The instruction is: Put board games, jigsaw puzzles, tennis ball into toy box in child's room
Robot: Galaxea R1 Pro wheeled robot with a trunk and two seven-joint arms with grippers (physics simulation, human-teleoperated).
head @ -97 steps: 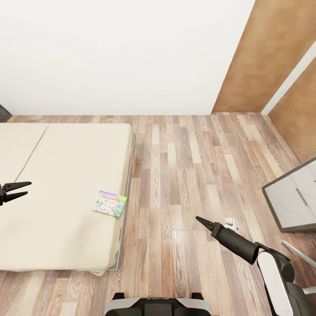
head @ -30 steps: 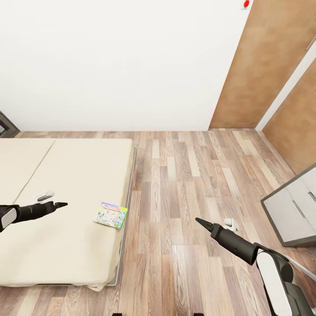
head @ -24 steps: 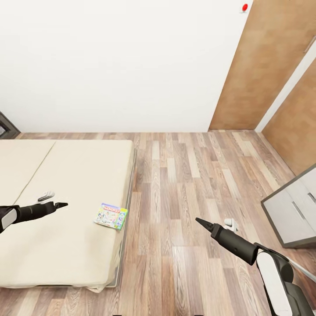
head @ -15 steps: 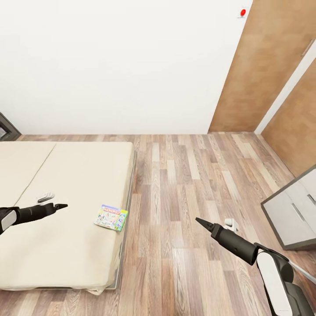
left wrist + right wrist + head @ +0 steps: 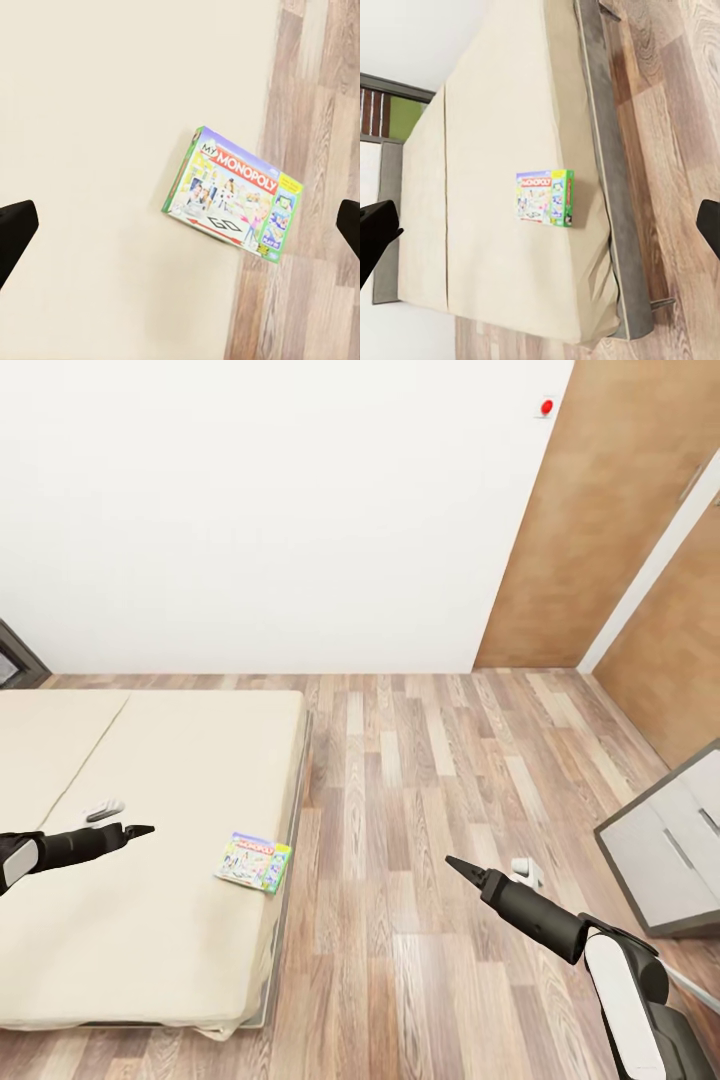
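Left tool (image 5: 140, 828) spread over the bed (image 5: 150, 760) — right tool (image 5: 455, 863) spread (both empty) over floor.

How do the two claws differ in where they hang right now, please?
The left claw hangs over the beige bed, a short way from the Monopoly box; the right claw hangs over the wood floor, farther from that box. Both are empty; in their wrist views, both have their fingers spread wide.

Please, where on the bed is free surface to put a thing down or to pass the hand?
The mattress is bare from the Monopoly box toward the headboard, and between the box and the left gripper. The tight spot is the box itself, lying close to the bed edge beside the floor.
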